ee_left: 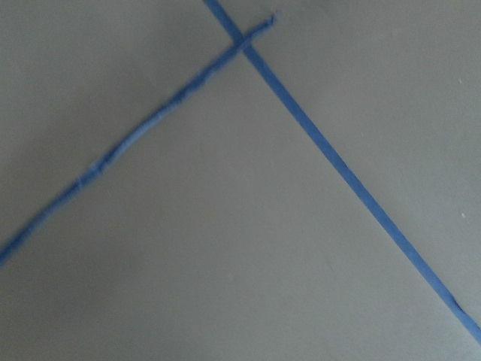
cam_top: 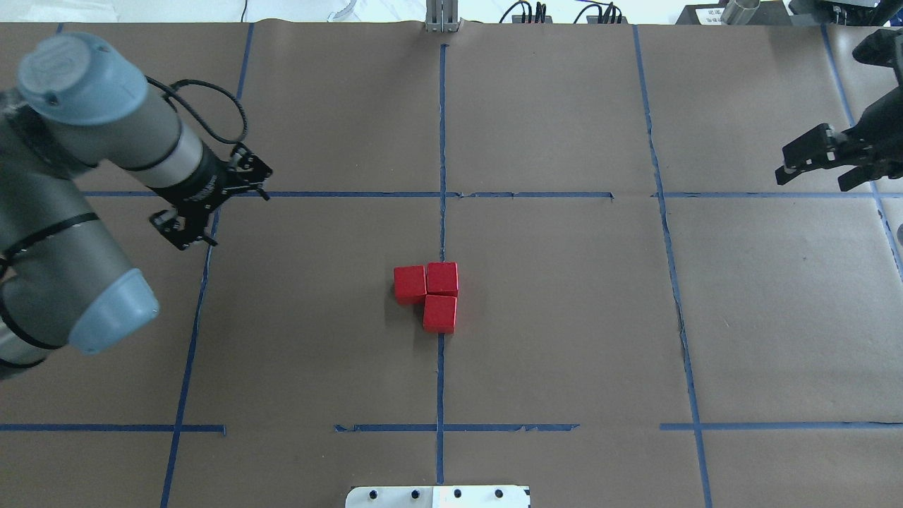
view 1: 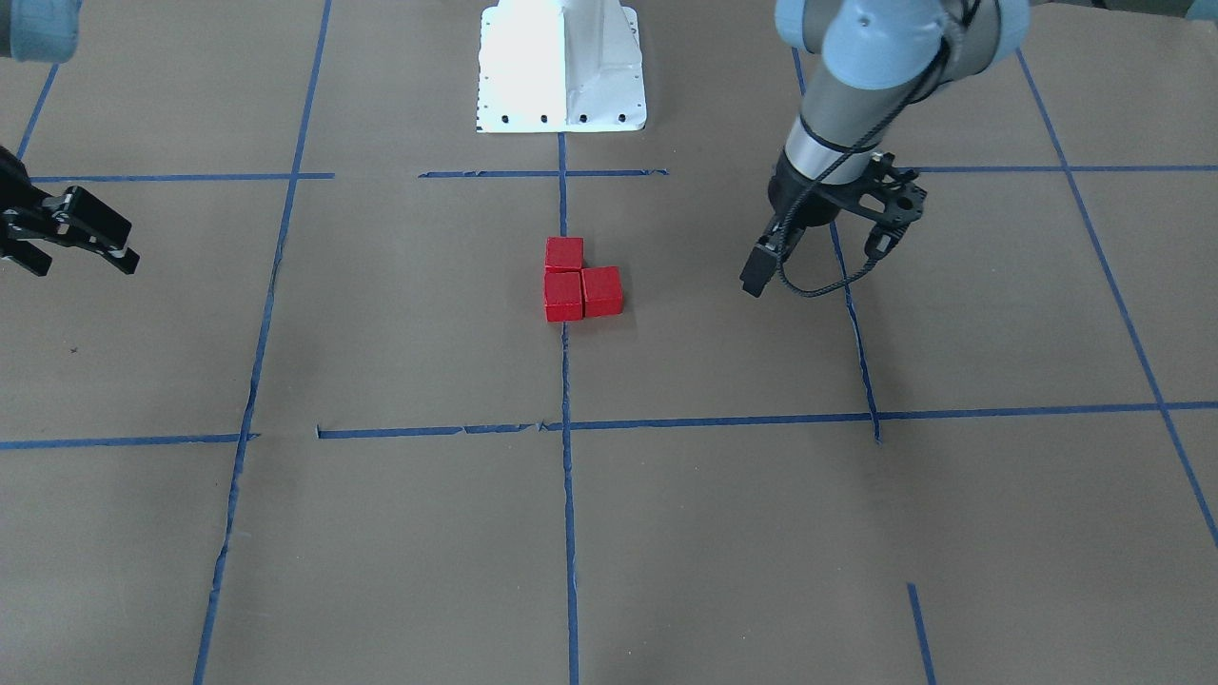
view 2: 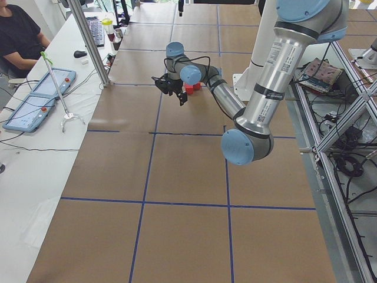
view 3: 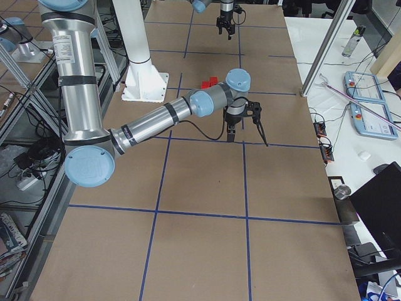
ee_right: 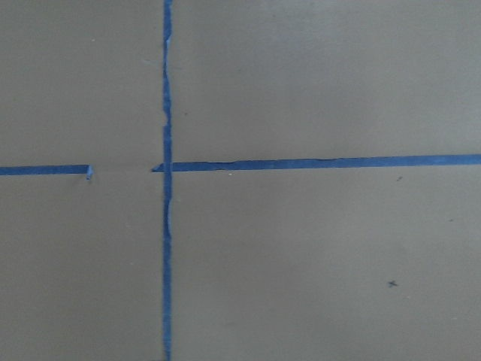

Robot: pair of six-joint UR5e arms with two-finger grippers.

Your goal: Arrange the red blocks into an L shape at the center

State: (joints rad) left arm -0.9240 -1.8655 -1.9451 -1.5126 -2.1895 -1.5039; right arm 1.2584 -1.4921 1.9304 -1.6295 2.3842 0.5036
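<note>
Three red blocks [view 1: 580, 283] sit touching in an L shape at the center [cam_top: 442, 233], on the vertical blue tape line; they also show in the overhead view as red blocks [cam_top: 432, 293]. My left gripper [cam_top: 211, 204] hangs open over a tape crossing well left of the blocks, holding nothing; from the front the same left gripper [view 1: 818, 262] is on the right. My right gripper [cam_top: 811, 182] is open and empty near the table's far right edge, and in the front view the right gripper [view 1: 84, 264] is at the left edge. Both wrist views show only paper and tape.
The white robot base plate [view 1: 561, 67] stands just behind the blocks on the centre line. Blue tape lines [cam_top: 663, 212] divide the brown paper. A seated person [view 2: 17, 35], tablets [view 2: 41, 97] and a metal post [view 2: 88, 41] are on a side bench off the table.
</note>
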